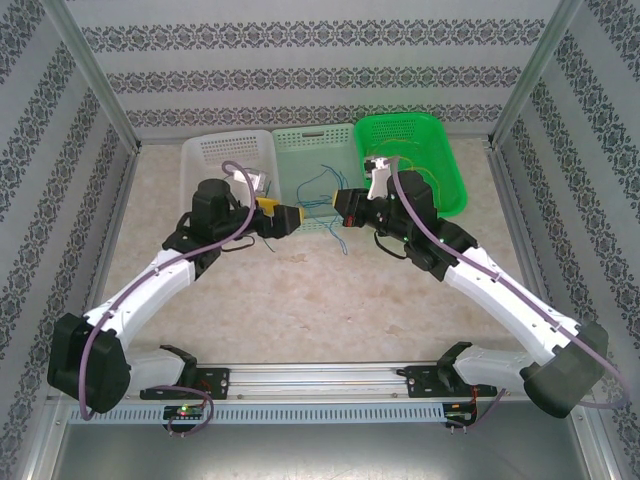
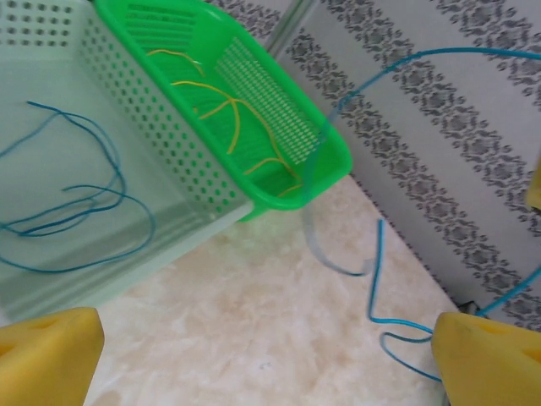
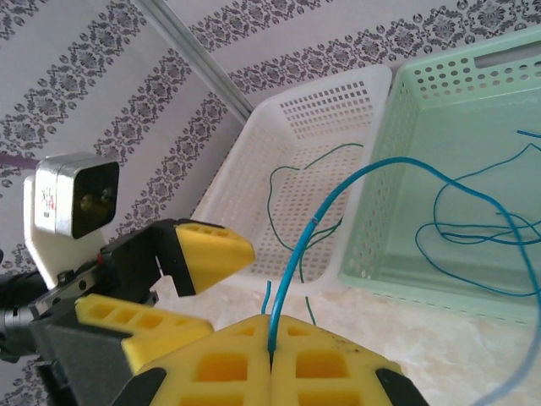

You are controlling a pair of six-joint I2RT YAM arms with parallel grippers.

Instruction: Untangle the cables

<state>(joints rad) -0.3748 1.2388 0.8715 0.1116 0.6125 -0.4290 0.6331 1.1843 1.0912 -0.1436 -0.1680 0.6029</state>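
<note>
My right gripper is shut on a blue cable, which arcs up from the pinch and over toward the pale green basket. More blue cables lie curled in that basket. Yellow cables lie in the bright green basket, and a dark green cable is in the white basket. My left gripper stands open just left of the right gripper, high over the table with nothing between its fingers. The held blue cable's loose end trails beside its right finger.
Three baskets stand side by side at the back of the table: white, pale green and bright green. Patterned walls close in the sides and back. Both grippers meet in front of the middle basket.
</note>
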